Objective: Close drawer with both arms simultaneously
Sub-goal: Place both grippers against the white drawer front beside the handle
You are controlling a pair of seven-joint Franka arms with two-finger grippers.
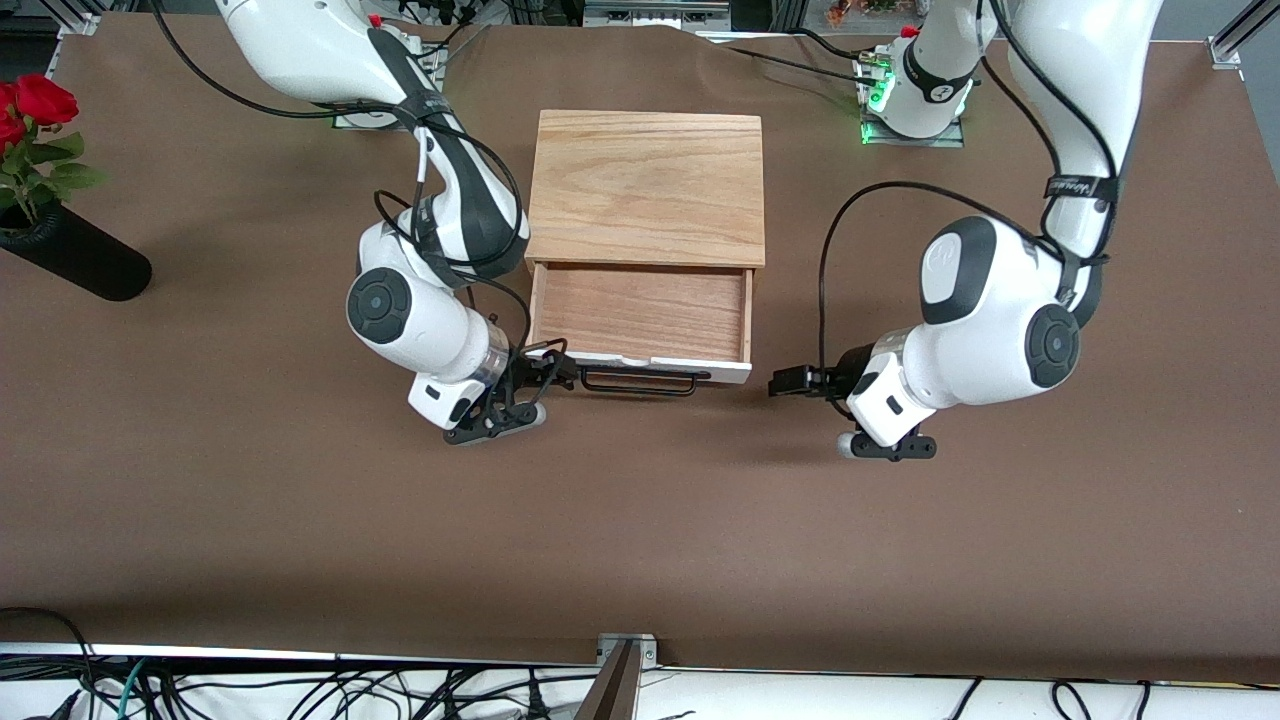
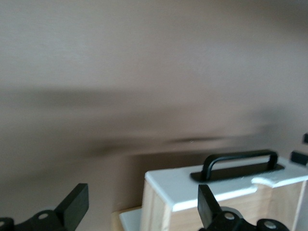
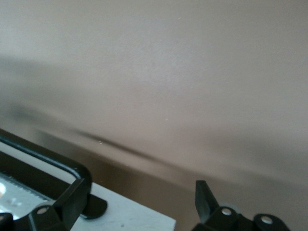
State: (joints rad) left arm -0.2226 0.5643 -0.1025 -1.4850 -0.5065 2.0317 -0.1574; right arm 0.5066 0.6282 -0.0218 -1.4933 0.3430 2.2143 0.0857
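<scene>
The light-wood box (image 1: pixel 648 185) stands mid-table with its drawer (image 1: pixel 640 312) pulled out toward the front camera. The drawer's white front panel (image 1: pixel 655 362) carries a thin black wire handle (image 1: pixel 640 384). My right gripper (image 1: pixel 553 371) is open at the panel's corner toward the right arm's end; its wrist view shows the gripper (image 3: pixel 139 199), the panel (image 3: pixel 130 217) and the handle's end (image 3: pixel 53 163). My left gripper (image 1: pixel 786 382) is open beside the panel's other corner, a short gap away. Its wrist view shows the gripper (image 2: pixel 143 204) at the panel corner (image 2: pixel 173 185), with the handle (image 2: pixel 240 161) farther along.
A black vase (image 1: pixel 75 252) with red roses (image 1: pixel 35 105) stands at the right arm's end of the table. Brown table surface (image 1: pixel 640 520) spreads between the drawer and the front edge. Cables lie below that edge.
</scene>
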